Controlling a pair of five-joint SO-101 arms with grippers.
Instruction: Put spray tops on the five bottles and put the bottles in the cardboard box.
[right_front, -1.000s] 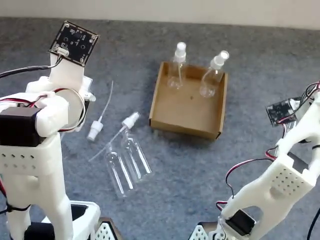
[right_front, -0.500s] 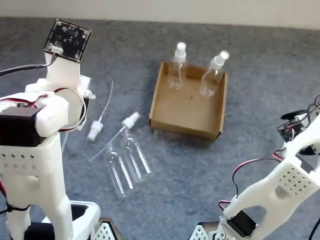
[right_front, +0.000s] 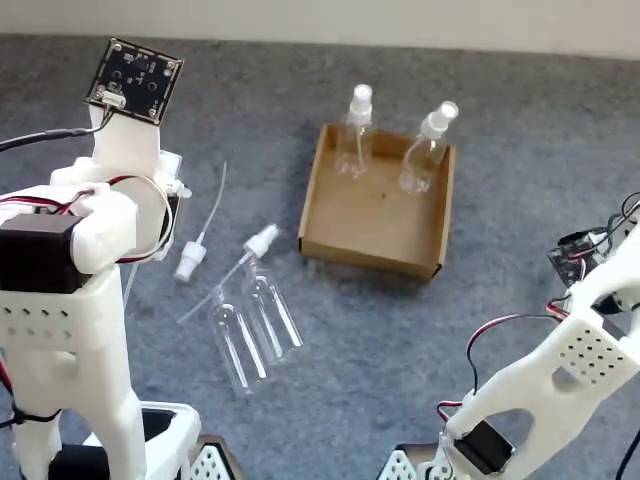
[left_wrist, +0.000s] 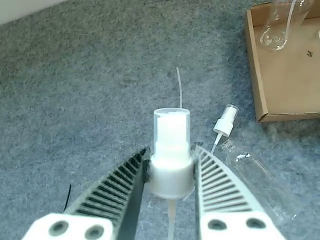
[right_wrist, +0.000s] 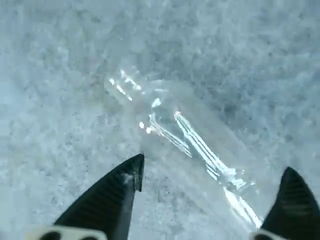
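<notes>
Left pincer (left_wrist: 171, 150) is clamped on a spray top (left_wrist: 171, 125) — right pincer (right_wrist: 212, 167) gapes apart, a capless bottle (right_wrist: 167, 115) lying between its tips on the tabletop (right_wrist: 55, 70).

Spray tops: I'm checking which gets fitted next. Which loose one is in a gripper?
The spray top clamped in the left gripper; another loose top lies free on the carpet beside a bottle.

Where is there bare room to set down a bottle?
The near half of the cardboard box is bare; two capped bottles stand at its far side. The carpet between box and right arm is bare too. Beside the left arm it is crowded: two lying bottles, loose spray tops.
</notes>
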